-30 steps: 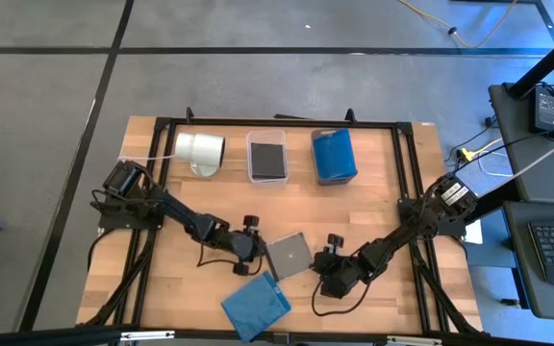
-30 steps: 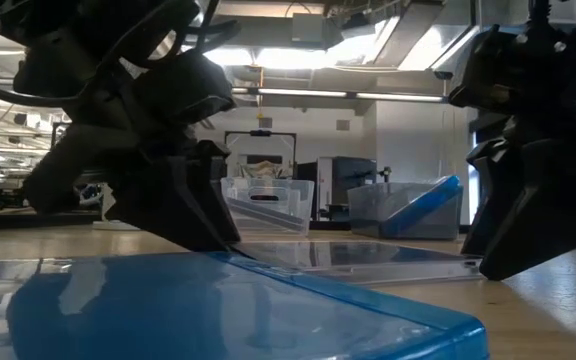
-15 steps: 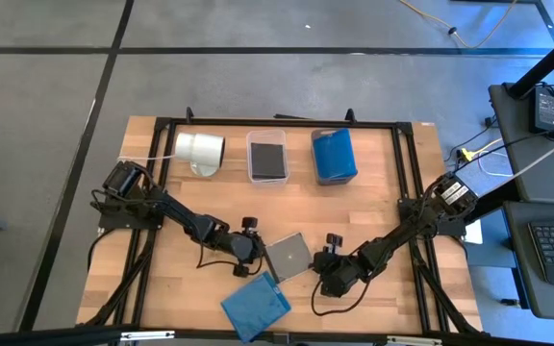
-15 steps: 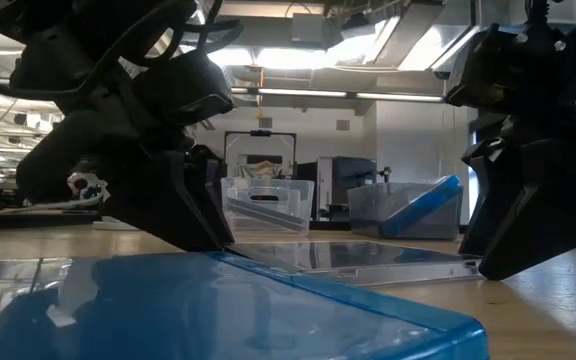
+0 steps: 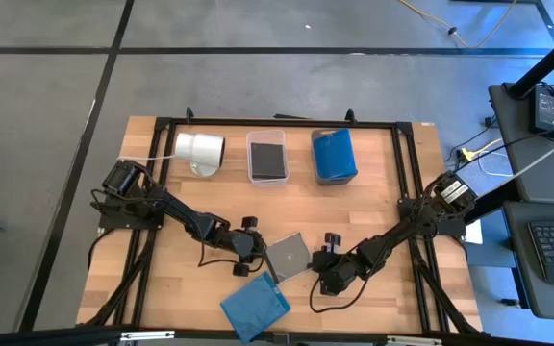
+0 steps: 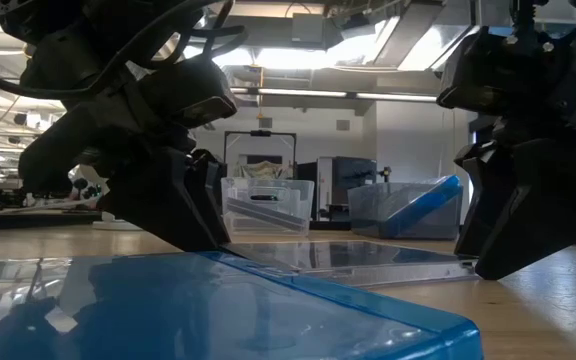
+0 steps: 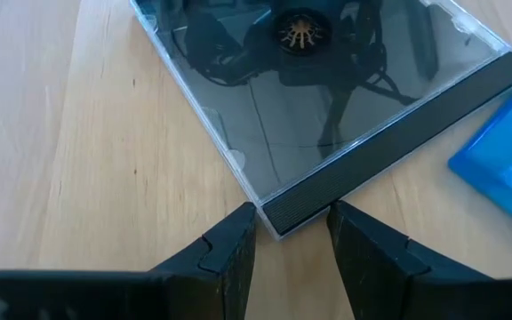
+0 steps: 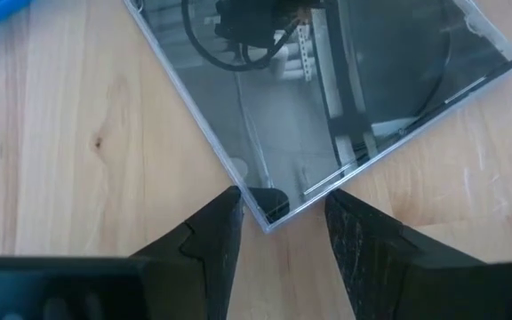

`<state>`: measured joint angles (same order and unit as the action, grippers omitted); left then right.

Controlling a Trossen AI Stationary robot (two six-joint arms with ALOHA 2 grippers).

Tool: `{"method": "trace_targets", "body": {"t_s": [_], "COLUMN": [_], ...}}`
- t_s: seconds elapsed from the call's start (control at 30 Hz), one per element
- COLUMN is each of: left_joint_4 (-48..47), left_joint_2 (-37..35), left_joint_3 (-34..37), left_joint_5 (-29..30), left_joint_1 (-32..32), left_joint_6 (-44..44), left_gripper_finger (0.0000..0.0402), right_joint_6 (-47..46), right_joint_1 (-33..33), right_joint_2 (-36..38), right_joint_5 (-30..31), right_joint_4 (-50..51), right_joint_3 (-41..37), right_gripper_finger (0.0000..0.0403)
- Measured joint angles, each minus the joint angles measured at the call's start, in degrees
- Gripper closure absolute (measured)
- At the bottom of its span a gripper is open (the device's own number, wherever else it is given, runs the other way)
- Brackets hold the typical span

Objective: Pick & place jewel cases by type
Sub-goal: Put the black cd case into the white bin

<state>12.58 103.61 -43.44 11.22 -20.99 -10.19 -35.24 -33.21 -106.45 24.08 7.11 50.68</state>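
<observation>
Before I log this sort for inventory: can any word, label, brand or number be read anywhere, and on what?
None can be read.
The dark grey clear-lidded jewel case between both grippers shows only reflections and its hub.
The translucent blue jewel case near the table's front edge bears no print.
The white cylinder and the two clear tray bins show no legible label.

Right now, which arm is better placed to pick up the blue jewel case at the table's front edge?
Left, probably. The left gripper sits nearer the blue jewel case; the right gripper lies beyond the grey jewel case.
</observation>
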Motion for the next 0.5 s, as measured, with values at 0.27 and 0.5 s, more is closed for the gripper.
{"method": "trace_targets", "body": {"t_s": [0.27,0.5], "left_joint_4": [1.9,1.8], "left_joint_2": [0.1,0.2], "left_joint_3": [0.3,-0.5], "left_joint_5": [0.0,-0.8], "left_joint_1": [0.0,0.0], "left_joint_6": [-1.9,2.3], "left_gripper_finger": [0.0261,0.0261], "right_joint_6": [1.2,1.4], "right_joint_1": [0.1,0.4], "right_joint_2": [0.0,0.0], "right_joint_5": [0.2,0.3], "right_joint_4": [-0.2,-0.2], "right_joint_3": [0.0,0.0], "right_gripper_finger": [0.0235,0.0235]}}
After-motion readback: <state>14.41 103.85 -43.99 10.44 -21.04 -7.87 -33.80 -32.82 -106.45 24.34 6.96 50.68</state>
